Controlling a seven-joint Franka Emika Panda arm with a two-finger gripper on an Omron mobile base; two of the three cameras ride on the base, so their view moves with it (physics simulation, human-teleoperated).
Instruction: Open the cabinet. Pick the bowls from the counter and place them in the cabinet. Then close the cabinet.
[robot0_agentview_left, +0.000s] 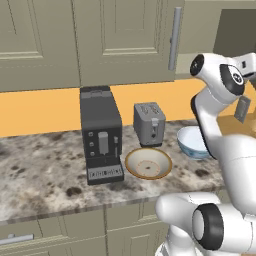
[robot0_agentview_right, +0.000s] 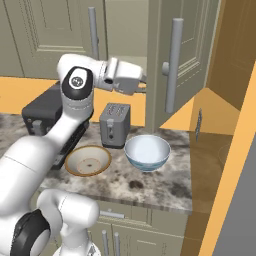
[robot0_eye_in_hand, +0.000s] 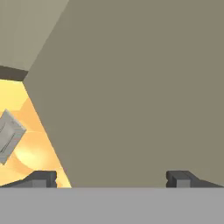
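Two bowls still on counter (robot0_agentview_right: 165, 187), both around mid-depth, by the toaster: tan bowl (robot0_agentview_right: 88, 161) in front of toaster (robot0_agentview_right: 114, 125), white bowl (robot0_agentview_right: 147, 152) just beside it to the right, apart. Cabinet (robot0_agentview_left: 120, 40): right door (robot0_agentview_right: 182, 65) swung out, edge-on over the counter's right end; left door shut. Gripper (robot0_eye_in_hand: 111, 179) up by the open door's inner face, fingers (robot0_eye_in_hand: 41, 178) spread fully wide, holding nothing. Prob. parked there to push the door wider so bowls can pass. Coffee machine (robot0_agentview_left: 101, 135) sits left of toaster, not in the way.
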